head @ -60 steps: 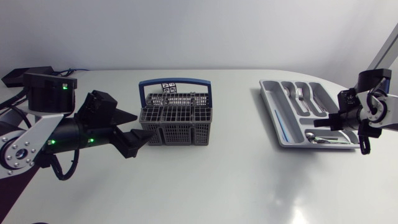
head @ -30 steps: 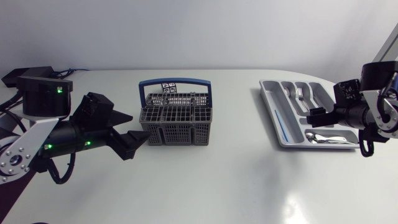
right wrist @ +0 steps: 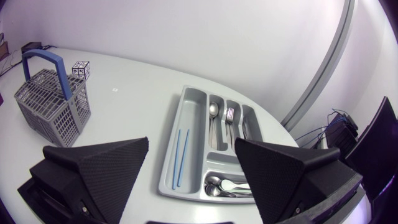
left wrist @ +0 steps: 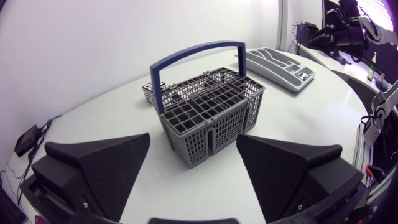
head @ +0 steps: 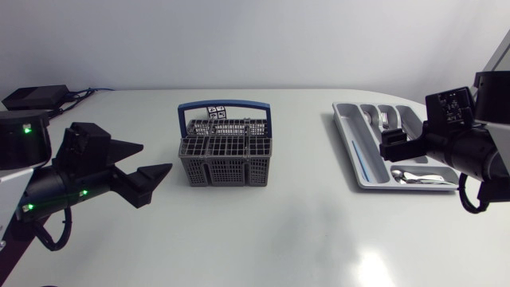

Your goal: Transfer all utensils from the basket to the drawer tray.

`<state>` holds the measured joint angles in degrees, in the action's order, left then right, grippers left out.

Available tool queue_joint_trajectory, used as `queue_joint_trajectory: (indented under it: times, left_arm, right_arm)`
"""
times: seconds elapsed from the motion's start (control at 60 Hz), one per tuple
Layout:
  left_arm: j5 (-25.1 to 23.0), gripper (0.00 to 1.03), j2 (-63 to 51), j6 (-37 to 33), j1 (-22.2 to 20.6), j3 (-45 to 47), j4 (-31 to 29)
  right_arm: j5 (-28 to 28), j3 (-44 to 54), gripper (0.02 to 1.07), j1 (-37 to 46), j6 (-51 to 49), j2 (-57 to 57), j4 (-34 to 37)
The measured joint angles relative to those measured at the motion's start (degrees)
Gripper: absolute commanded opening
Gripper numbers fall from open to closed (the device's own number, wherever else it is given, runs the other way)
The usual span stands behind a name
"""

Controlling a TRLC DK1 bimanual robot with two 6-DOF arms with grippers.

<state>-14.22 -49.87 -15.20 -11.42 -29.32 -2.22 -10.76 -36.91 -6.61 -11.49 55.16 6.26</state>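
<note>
The grey wire basket [head: 227, 153] with a blue handle stands mid-table; no utensil shows above its rim. My left gripper [head: 155, 158] hangs open a little to its left, and in the left wrist view the basket [left wrist: 211, 115] lies ahead of the open, empty left gripper [left wrist: 193, 180]. The grey drawer tray [head: 362, 171] lies at the right, holding blue chopsticks [right wrist: 181, 149], a fork [right wrist: 230, 115] and spoons [right wrist: 227, 185]. My right gripper [head: 394, 147] hovers above the tray [right wrist: 168, 180], and the right wrist view shows the right gripper [right wrist: 193, 174] open and empty.
A small black-and-white patterned cube [head: 217, 112] sits just behind the basket. A black box [head: 36, 97] with cables rests at the table's far left corner. The tray is close to the right edge of the table.
My right gripper has opened and lifted away from the tray's near compartment, where the spoons lie. My left arm has drawn back to the left, away from the basket.
</note>
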Motion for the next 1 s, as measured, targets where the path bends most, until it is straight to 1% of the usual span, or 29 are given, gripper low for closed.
queue_joint_trajectory:
  times: [0.183, 0.533, 0.75, 1.0]
  left_arm:
    - [0.17, 0.97, 5.81, 3.63, 3.52, 4.55, 2.51]
    - [0.31, 0.97, 19.65, 4.85, 12.52, 10.88, 3.37]
    - [3.08, 0.97, 26.77, 6.51, 12.92, 14.62, 3.30]
    - [6.86, 0.96, 34.45, 9.01, 12.85, 19.34, 2.95]
  right_arm:
    - [-0.07, 2.86, 1.02, -0.42, 1.44, -6.19, -0.04]
    - [-1.68, 10.75, 1.02, -0.13, 1.44, -18.43, -0.52]
    - [-1.70, 18.16, 1.02, 1.99, 1.40, -26.77, -1.77]
    - [1.25, 23.04, 1.02, 3.17, 2.97, -34.69, -2.86]
